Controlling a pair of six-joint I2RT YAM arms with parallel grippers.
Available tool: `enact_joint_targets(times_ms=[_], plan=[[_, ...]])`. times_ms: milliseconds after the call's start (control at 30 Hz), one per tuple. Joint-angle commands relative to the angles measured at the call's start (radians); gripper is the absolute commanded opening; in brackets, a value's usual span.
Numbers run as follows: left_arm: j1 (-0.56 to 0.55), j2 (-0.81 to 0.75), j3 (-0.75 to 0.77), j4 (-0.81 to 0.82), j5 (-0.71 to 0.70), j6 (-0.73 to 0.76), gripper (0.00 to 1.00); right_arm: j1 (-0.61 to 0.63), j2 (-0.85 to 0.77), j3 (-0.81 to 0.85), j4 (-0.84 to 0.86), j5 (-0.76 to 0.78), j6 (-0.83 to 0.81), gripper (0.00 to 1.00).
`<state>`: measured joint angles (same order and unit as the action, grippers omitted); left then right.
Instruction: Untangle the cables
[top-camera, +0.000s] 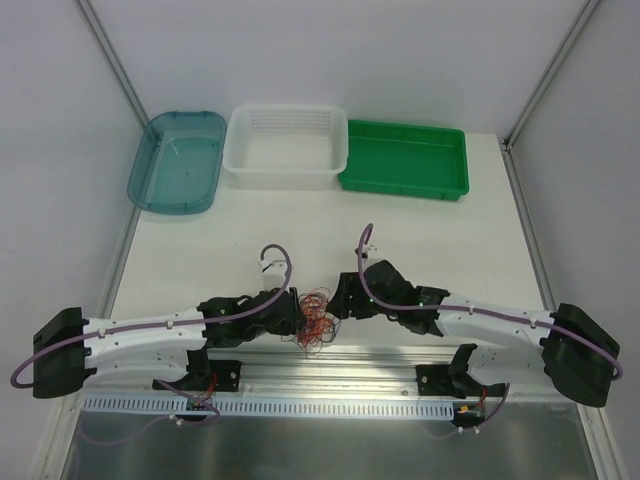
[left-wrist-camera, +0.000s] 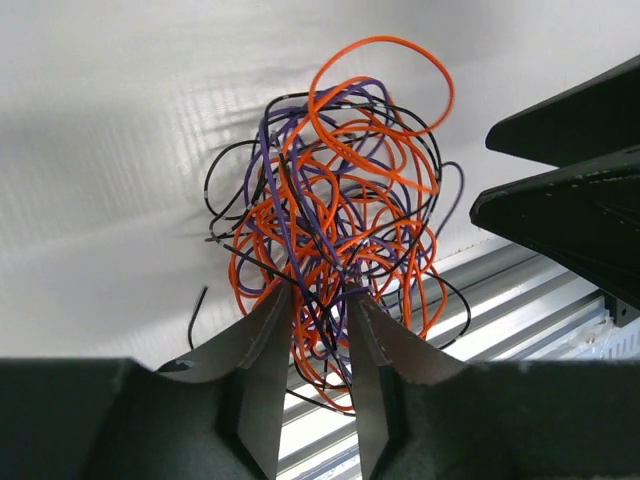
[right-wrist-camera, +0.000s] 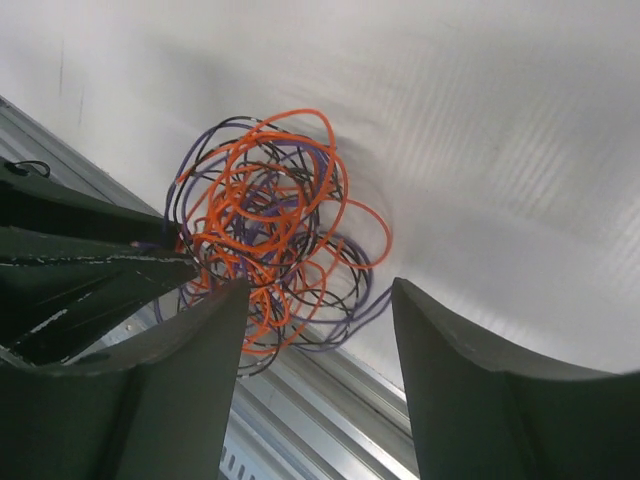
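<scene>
Left fingers (left-wrist-camera: 255, 370) nip the cables (left-wrist-camera: 335, 200), a roundish clump, no long axis

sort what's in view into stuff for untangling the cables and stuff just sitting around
For the job: cables; left pincer, strands running through it; right pincer, open beside the tangle.
Just lying about: teal tub; white basket; green tray.

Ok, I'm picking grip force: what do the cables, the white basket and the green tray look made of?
The cables: thin wire in smooth, plastic-looking insulation, orange, black and purple, slightly glossy; they hold springy loops. The white basket: probably moulded plastic, matte, with perforated walls. The green tray: probably opaque plastic, faint sheen on its rim.
</scene>
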<state>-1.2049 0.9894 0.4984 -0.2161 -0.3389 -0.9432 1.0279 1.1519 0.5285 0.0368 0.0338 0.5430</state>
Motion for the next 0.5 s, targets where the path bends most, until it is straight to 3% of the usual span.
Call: enact_joint_targets(times_ms=[0,200,267,467], plan=[[-0.007,-0.067,-0.044,0.011,-0.057,-0.075,0.29,0.021,0.032,0.018,0.15,0.029,0.028,0.62],[-0.005,-0.118,-0.083,0.011,-0.078,-0.121,0.36,0.027,0.097,0.041,0.158,0.023,0.029,0.53],[-0.005,-0.132,-0.09,0.011,-0.078,-0.14,0.44,0.031,0.118,0.041,0.173,0.018,0.031,0.5],[-0.005,-0.121,-0.095,0.012,-0.086,-0.17,0.44,0.034,0.167,0.057,0.215,0.0,0.031,0.38]])
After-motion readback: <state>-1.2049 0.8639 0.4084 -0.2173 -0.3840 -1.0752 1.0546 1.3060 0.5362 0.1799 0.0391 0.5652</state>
